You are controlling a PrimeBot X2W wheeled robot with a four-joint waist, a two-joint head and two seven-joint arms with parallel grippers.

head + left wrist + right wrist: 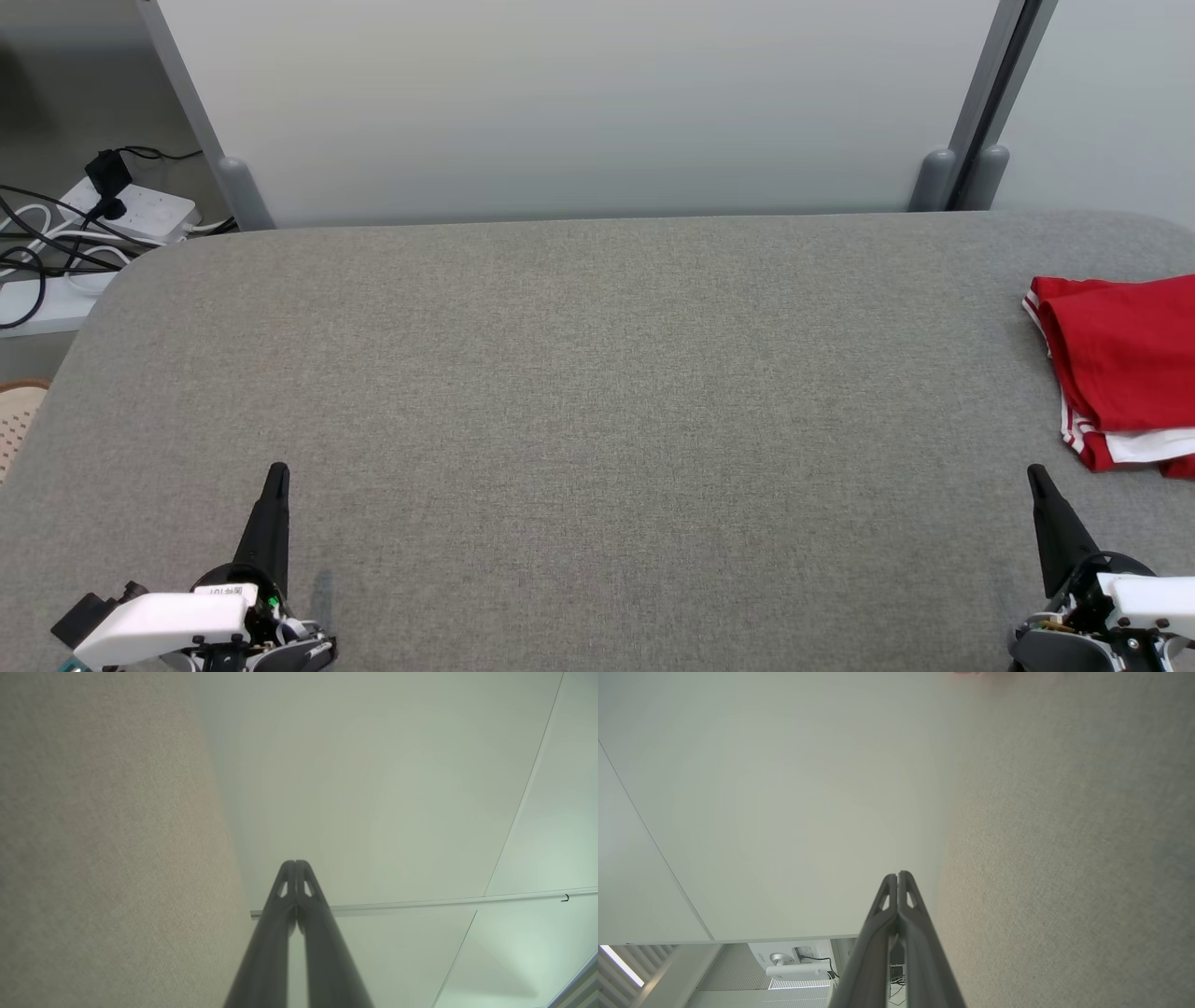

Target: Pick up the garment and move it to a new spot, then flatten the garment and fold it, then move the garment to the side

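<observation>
there, folded red garment with white-striped edges

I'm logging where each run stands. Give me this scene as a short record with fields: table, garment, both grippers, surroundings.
table: grey fabric top
garment: red garment with white trim, looks folded, on the table's right side, partly out of frame
left gripper: shut, holds nothing, lower left
right gripper: shut, holds nothing, apart from the garment
surroundings: power strip with cables past the far left corner
</observation>
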